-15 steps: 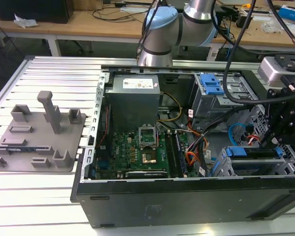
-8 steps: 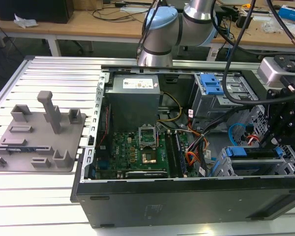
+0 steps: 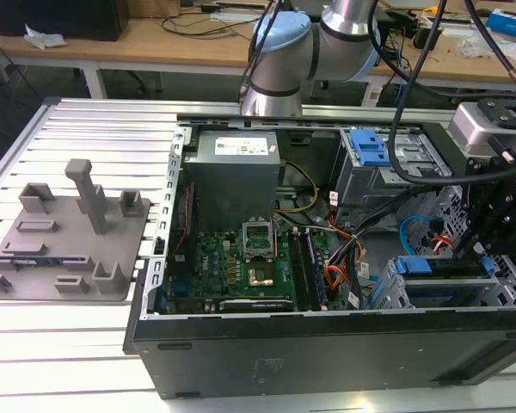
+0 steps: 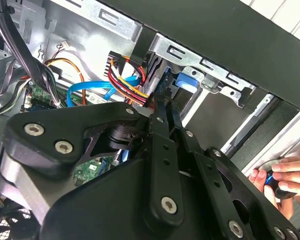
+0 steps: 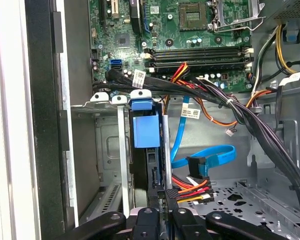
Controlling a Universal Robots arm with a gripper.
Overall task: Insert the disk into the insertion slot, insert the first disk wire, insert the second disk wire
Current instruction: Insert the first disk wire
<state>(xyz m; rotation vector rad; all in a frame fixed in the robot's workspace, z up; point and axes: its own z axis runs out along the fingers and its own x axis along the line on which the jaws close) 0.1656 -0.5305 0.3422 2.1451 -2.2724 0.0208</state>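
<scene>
Disk (image 3: 434,267) is in the slot (image 3: 383,297), standing on edge. Its blue carrier tab (image 5: 146,131) is at the end toward the motherboard (image 5: 190,30).

Gripper (image 5: 163,201) is at the disk's opposite end, very close. Can't tell if it touches, and can't tell if the jaws are pinching anything.

Power plug (image 5: 179,193), with red/yellow/orange leads, is at that same end of the disk, just beside the gripper. Can't tell if it's seated.

Blue cable (image 5: 210,159) loops beside the disk. Its black plug hangs apart from the disk.

Black wire bundle (image 5: 250,120) runs past, farther from the disk than the blue cable.

Taller bay (image 3: 370,151) with a blue latch is near the disk, inside the same case (image 3: 327,353). PSU (image 3: 236,168) is farther off, toward the exterior view's left.

Grey fixture (image 3: 69,232) lies on the table (image 3: 86,344) outside the case, well apart from the disk.

In the second wrist view, a person's hand (image 4: 285,175) is outside the case wall, well apart from the disk, holding a small blue-and-black item.
</scene>
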